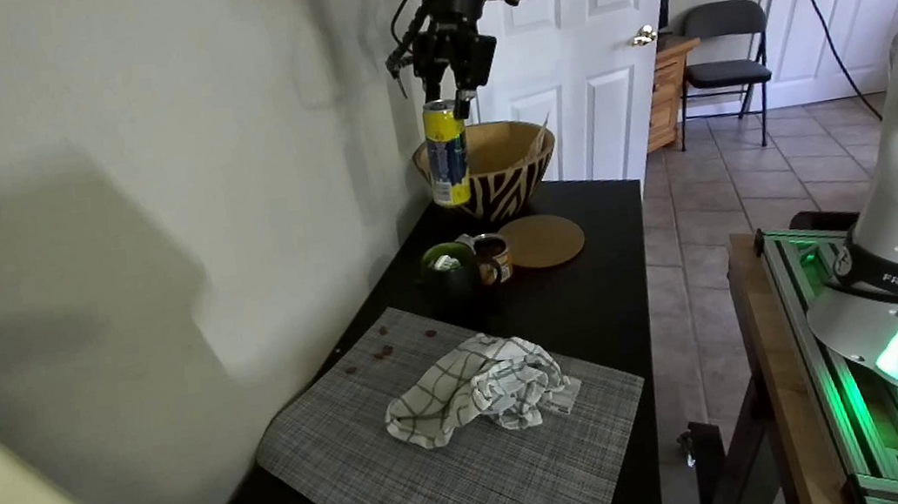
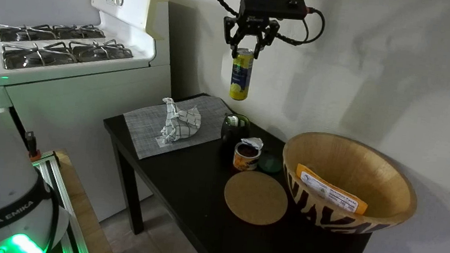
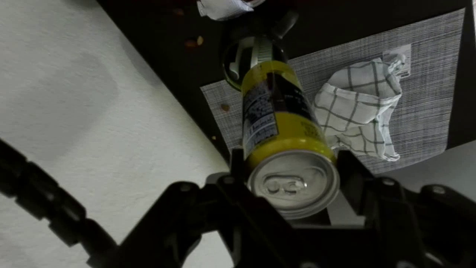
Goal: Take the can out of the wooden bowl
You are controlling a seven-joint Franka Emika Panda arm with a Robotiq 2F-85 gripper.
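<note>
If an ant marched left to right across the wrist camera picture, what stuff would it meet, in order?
Left to right: black ribbed cable → small brown bits → yellow drink can → checked dish towel.

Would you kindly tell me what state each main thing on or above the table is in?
Can: held upright in midair, apparently unopened
Gripper: closed on the can
Wooden bowl: upright, orange packet inside
Tin: upright, open
Dark mug: upright, pale item inside
Cloth: crumpled
Tan disc: lying flat
</note>
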